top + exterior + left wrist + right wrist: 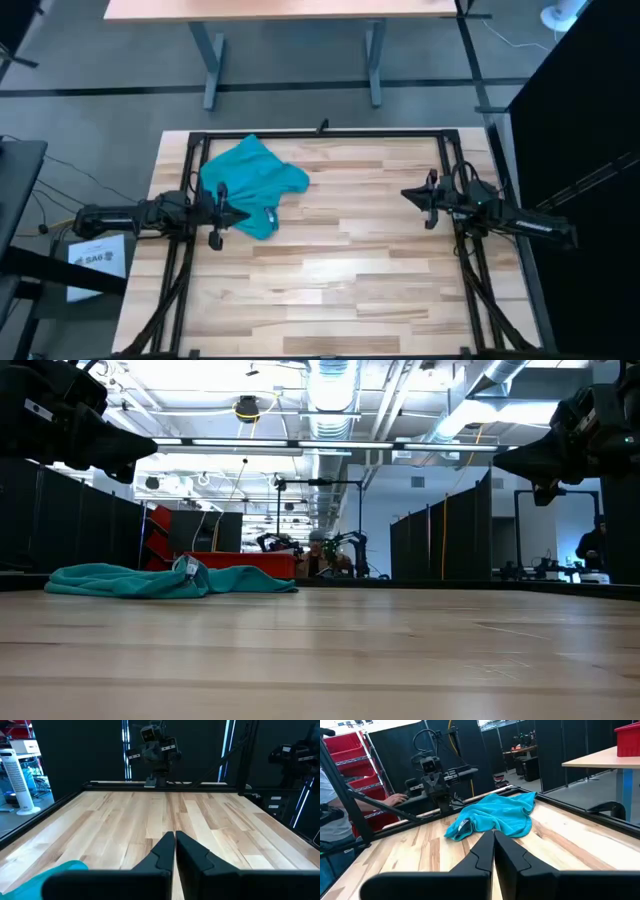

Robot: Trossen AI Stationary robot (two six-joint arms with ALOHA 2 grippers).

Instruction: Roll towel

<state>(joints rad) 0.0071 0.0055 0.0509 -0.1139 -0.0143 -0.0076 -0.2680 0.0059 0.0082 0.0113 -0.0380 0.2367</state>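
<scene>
Left arm extends in from nine o'clock, held level above the tabletop; left pincer (243, 216) closed, fingers (161, 854) pressed together. Right arm extends in from three o'clock; right pincer (405, 194) likewise closed, empty, facing the left.

A white sheet of paper (97, 262) on the floor beside the tabletop's (340, 270) left edge carries a few dark printed letters, too small to read with certainty. A small tag (463, 825) on the towel (495, 815) shows no legible print. No other writing can be read
</scene>
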